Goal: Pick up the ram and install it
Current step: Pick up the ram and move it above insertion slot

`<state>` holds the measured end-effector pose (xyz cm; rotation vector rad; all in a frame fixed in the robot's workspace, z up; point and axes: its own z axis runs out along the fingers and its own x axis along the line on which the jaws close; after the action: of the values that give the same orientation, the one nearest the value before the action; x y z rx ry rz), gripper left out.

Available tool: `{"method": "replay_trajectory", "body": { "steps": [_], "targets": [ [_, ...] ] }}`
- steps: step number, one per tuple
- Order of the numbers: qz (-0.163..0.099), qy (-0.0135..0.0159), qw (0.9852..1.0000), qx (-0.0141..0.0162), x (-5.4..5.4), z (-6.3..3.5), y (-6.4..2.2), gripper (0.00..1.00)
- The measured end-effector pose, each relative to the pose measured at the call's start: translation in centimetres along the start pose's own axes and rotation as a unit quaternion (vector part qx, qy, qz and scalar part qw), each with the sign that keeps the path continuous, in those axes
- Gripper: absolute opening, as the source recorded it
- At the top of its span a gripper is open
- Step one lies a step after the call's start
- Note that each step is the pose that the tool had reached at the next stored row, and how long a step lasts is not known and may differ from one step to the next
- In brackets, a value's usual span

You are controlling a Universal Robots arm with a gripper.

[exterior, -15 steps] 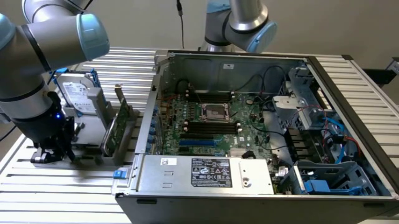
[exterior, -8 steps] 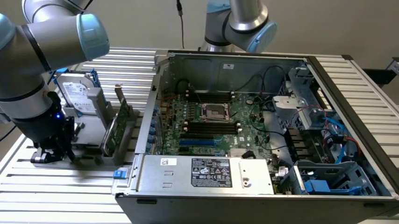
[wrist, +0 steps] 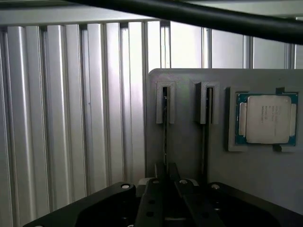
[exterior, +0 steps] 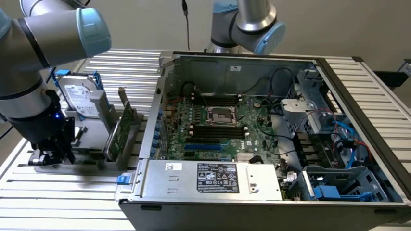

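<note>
Lay a clock face over the exterior view with the open computer case (exterior: 257,70) at its centre. The gripper (exterior: 53,158) hangs at about nine o'clock, well apart from the case and low over the grey holder (wrist: 184,146) on the slatted table (exterior: 57,192). In the wrist view its two fingers (wrist: 152,203) are drawn close together. They look to be pinching the thin upper edge of the ram (wrist: 164,127), which stands on edge in one of the holder's two guide slots. The ram is therefore in its holder and not yet in the machine. A second stick (wrist: 206,127) stands in the neighbouring slot just beside it, and a processor (wrist: 265,118) lies in its own recess further along. The black memory slots (exterior: 218,131) lie on the motherboard (exterior: 263,134), near the socket (exterior: 222,114) at the dial's centre. The hazards, as I judge them, start with the grip: it holds a narrow edge, so the stick could tilt or slip between the fingers. A lift that is not straight could jam the ram against the guide walls, or drag the holder with it. On the way across, the case's side wall (exterior: 158,103) at nine o'clock and the loose cables (exterior: 282,79) at one o'clock could catch the stick. A tilted ram would also meet its slot askew and fail to seat.
</note>
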<state>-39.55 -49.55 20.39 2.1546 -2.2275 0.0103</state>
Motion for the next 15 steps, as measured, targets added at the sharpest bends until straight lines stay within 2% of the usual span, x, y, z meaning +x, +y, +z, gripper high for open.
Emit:
{"method": "replay_trajectory", "body": {
  "steps": [3, 15],
  "targets": [
    [0.0, 0.0, 1.0, -0.0003, 0.0, -1.05, 0.02, 0.14],
    [0.0, 0.0001, 1.0, -0.0023, 0.2, -6.35, 0.12, 0.14]
  ]
}}
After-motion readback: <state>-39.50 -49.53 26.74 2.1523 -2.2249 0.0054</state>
